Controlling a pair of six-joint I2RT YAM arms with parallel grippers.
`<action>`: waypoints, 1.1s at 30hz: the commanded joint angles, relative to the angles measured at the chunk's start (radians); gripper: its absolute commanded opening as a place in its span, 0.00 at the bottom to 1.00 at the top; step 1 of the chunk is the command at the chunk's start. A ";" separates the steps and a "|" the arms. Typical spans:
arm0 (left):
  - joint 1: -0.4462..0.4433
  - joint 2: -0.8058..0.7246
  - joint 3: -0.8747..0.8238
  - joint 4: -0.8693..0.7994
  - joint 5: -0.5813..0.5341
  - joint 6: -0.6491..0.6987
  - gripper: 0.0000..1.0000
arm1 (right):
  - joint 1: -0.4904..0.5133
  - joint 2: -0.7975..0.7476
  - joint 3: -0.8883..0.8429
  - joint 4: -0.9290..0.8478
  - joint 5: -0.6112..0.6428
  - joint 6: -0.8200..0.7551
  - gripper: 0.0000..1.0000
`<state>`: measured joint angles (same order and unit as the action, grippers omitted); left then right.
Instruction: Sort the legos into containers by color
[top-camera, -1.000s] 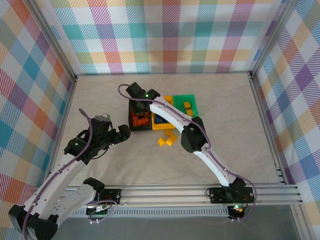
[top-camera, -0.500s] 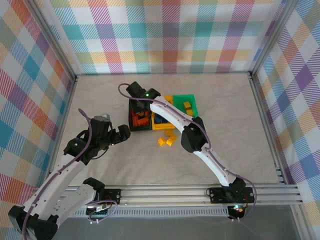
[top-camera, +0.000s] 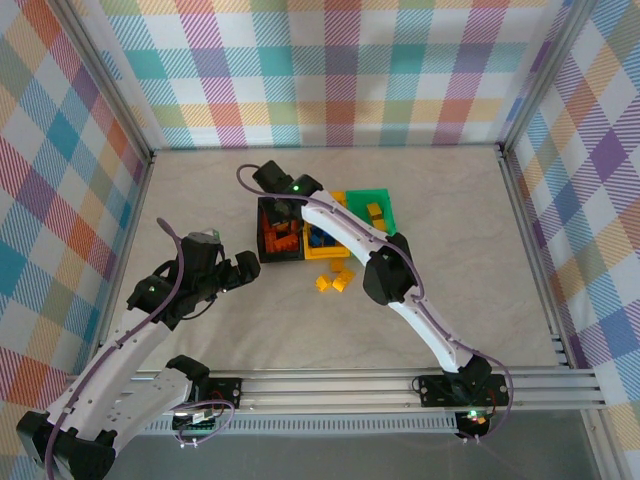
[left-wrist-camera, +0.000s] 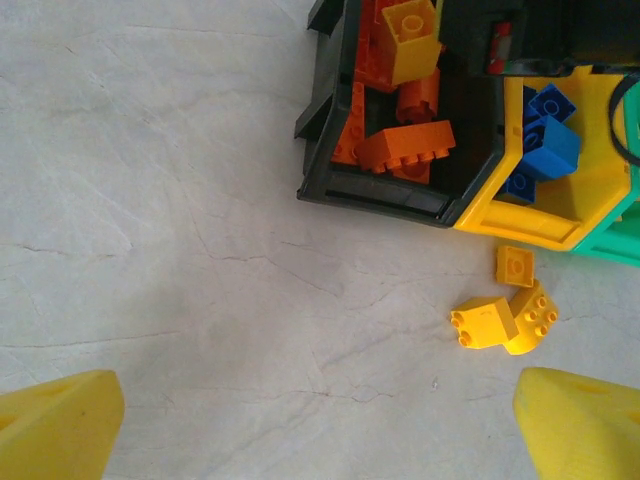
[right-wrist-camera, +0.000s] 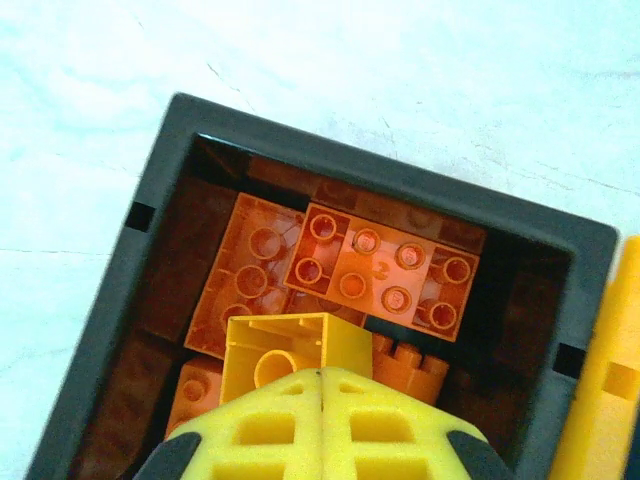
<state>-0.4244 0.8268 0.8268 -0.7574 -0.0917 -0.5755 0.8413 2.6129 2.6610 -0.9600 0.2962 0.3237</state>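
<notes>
Right gripper (right-wrist-camera: 320, 385) is clamped shut on the edge of a yellow brick (right-wrist-camera: 285, 345), hollow side toward the wrist camera, right over the black bin (right-wrist-camera: 130, 270), which has a pile of orange bricks (right-wrist-camera: 380, 275) in it. Yellow bin (left-wrist-camera: 520, 225) touches the black bin's right side and has blue bricks (left-wrist-camera: 550, 140) in it, the green bin (left-wrist-camera: 615, 250) is further right, and three loose yellow bricks (left-wrist-camera: 505, 315) lie on the table (left-wrist-camera: 200, 250) near the black bin's front right corner. Left gripper (left-wrist-camera: 320, 420) hangs wide open with nothing in it, off to the black bin's near left, well apart from it.
</notes>
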 joint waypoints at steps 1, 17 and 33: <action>0.019 -0.014 -0.003 -0.010 -0.014 0.014 1.00 | 0.007 -0.096 0.033 -0.013 0.012 -0.016 0.00; 0.027 0.004 -0.003 0.021 0.004 0.012 1.00 | -0.007 -0.420 -0.412 0.130 0.058 -0.035 0.00; -0.007 0.107 -0.032 0.147 0.121 0.014 1.00 | -0.246 -0.899 -1.187 0.374 0.035 0.050 0.00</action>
<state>-0.4187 0.9157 0.8062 -0.6693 -0.0074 -0.5720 0.6430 1.7435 1.5425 -0.6430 0.3401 0.3389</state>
